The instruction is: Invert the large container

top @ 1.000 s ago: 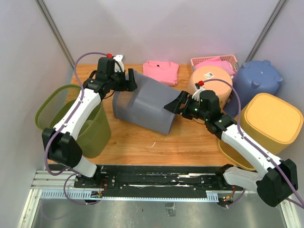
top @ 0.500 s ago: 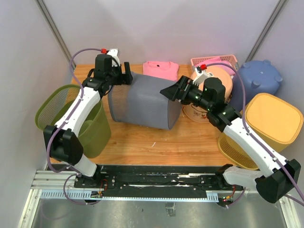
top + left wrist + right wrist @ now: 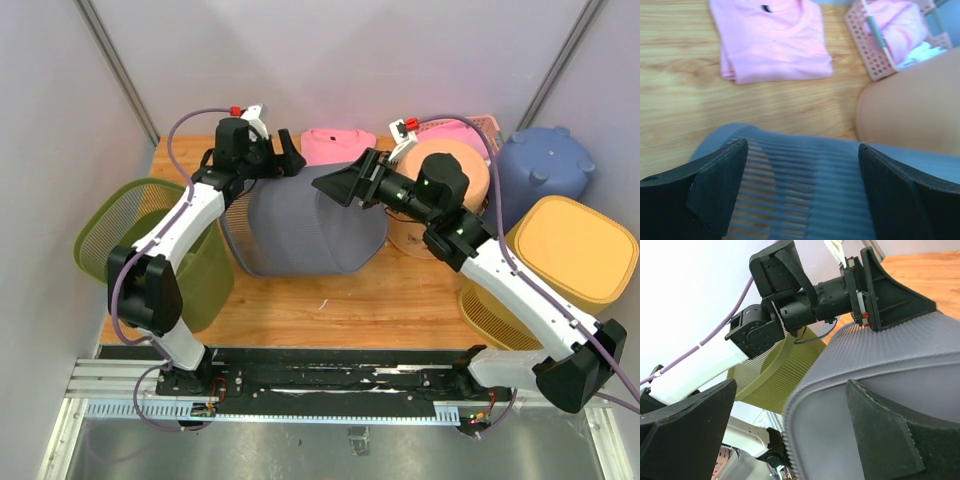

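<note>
The large container [image 3: 300, 232] is a grey ribbed bin tipped partway to mouth down on the wooden table, its flat base tilted up toward the right. My left gripper [image 3: 283, 152] is open over the bin's back top edge. In the left wrist view the ribbed wall [image 3: 805, 195] lies between and below the spread fingers [image 3: 715, 190] of that gripper [image 3: 802, 145]. My right gripper [image 3: 335, 185] is open at the upper right of the bin. In the right wrist view the rim of the base [image 3: 805, 405] runs between the jaws of the right gripper [image 3: 790, 385], with one finger [image 3: 885, 435] lying over the base.
A green slatted basket [image 3: 150, 240] stands at the table's left edge, right beside the bin. A folded pink shirt [image 3: 335, 145] lies at the back. At the right crowd a peach tub [image 3: 455, 165], a pink crate [image 3: 485, 125], a blue bin [image 3: 545, 170], and a yellow-lidded bin [image 3: 570, 255].
The grey bin has swung from lying on its side partway to mouth down. The right gripper rose and both moved toward the back with it, and the left jaws spread wider.
</note>
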Motion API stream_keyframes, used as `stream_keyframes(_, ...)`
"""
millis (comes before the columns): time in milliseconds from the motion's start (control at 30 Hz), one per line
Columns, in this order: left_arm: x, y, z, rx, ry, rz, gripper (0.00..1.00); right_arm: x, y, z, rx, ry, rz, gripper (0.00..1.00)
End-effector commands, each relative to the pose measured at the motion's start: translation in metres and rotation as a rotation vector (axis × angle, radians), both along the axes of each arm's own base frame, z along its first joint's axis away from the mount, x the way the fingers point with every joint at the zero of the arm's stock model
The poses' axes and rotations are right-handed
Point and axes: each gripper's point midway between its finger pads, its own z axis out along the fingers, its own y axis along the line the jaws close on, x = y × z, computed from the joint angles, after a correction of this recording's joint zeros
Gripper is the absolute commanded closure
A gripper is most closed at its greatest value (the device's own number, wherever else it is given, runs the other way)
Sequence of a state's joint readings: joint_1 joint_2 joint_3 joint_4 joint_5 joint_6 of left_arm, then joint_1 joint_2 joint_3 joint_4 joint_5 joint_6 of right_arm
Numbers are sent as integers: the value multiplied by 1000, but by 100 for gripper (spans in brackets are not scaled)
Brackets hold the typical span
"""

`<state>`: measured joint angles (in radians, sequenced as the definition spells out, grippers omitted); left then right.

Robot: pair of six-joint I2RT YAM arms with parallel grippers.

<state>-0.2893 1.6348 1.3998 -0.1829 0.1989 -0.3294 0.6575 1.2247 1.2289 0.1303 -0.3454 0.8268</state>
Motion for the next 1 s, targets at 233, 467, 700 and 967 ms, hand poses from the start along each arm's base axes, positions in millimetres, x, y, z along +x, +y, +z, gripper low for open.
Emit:
stream_keyframes(233,-13,-54,-45,-79,159,-190,1,8,26,-13,-22,-16,47,7)
stream_keyframes(467,15,-49,-9,-20,93,-144,1,29,45,-24,-95,5,38,8)
stream_keyframes(700,52,-13,58,55,-39,55,1,57,67,-33,-136,15,27,8)
stream_keyframes(967,82,32,144,61,-184,242,1,85,91,-48,-148,30,26,8)
